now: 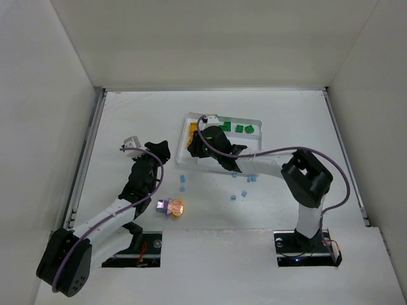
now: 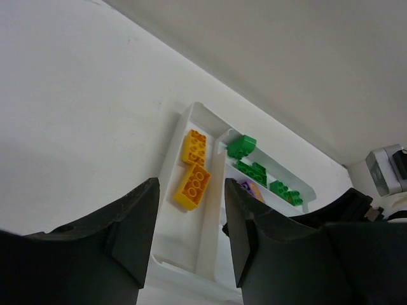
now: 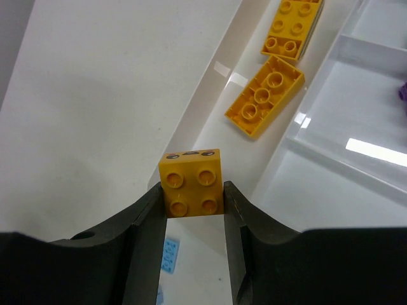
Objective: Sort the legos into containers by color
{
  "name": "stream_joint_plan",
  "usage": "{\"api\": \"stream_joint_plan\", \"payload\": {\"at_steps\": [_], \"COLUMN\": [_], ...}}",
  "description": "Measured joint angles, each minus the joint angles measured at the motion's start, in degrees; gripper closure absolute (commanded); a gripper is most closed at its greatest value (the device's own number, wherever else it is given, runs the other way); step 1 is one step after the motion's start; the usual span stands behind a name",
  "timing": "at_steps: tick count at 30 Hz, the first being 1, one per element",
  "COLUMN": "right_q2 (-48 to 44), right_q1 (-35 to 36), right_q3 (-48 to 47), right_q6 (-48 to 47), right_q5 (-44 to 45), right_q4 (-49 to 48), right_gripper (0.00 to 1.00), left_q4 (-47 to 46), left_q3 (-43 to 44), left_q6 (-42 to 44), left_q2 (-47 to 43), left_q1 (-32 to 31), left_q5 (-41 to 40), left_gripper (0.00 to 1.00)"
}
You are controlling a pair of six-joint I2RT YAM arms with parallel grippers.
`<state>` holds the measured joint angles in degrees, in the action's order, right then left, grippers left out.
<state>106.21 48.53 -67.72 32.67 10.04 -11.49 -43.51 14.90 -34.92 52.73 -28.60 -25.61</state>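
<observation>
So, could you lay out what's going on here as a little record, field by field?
Right gripper: shut on a yellow brick, close to the white tray
Left gripper: open, holding nothing
Tray, one compartment: two yellow bricks
Tray, another compartment: green bricks
Loose on table: small light blue bricks; a purple piece and an orange piece side by side
</observation>
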Motion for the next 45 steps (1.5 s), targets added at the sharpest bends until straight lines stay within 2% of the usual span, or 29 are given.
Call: {"api": "stream_joint_plan", "payload": {"at_steps": [4, 7, 13, 17, 20, 24, 27, 30, 33, 40, 45], "right_q2": [3.8, 4.5, 3.2, -1.1, -4.4, -9.8, -12.5, -12.6, -12.0, -5.7, -3.2], "right_q1": [0.3, 0.3, 0.3, 0.3, 1.0, 6.3, 14.6, 22.6, 27.3, 27.6, 27.5], "right_q3": [-3.9, -4.7, -3.4, 0.4, 3.0, 8.3, 12.7, 15.4, 17.0, 16.8, 16.0], "right_q6": [-0.1, -0.2, -0.6, -1.6, -3.3, -8.7, -13.5, -16.9, -19.3, -22.4, -23.9], "right_q5": [0.0, 0.2, 1.2, 1.6, 1.1, -2.7, -6.7, -10.2, -12.6, -11.8, -9.1], "right_q4": [1.6, 2.3, 2.5, 2.5, 2.4, 2.1, 2.1, 2.6, 3.2, 3.2, -1.5], "right_gripper": [0.52, 0.44, 0.37, 0.43, 0.44, 0.31, 0.21, 0.14, 0.09, 0.06, 0.06], "left_q4": [1.7, 2.7, 2.7, 2.8, 2.8, 2.9, 2.9, 3.0, 3.1, 3.1, 3.2], "left_q3": [-1.0, -1.1, -1.2, -1.2, -1.2, -1.2, -1.2, -1.2, -1.2, -1.2, -1.2], "left_q6": [0.1, -0.1, -1.3, -1.8, -2.0, -2.2, -2.3, -2.5, -2.8, -3.2, -3.5], "left_q2": [-0.6, -0.6, -0.4, 0.5, 0.9, 1.1, 1.1, 1.1, 1.1, 1.0, 0.3], "left_q1": [2.3, 3.3, 4.5, 4.7, 4.7, 4.7, 4.7, 4.7, 4.7, 5.1, 6.0], "left_q5": [0.2, 1.2, 2.8, 3.2, 3.4, 3.6, 3.6, 3.8, 4.2, 4.4, 4.7], "left_gripper": [0.57, 0.57, 0.57, 0.57, 0.57, 0.57, 0.57, 0.57, 0.57, 0.57, 0.57]}}
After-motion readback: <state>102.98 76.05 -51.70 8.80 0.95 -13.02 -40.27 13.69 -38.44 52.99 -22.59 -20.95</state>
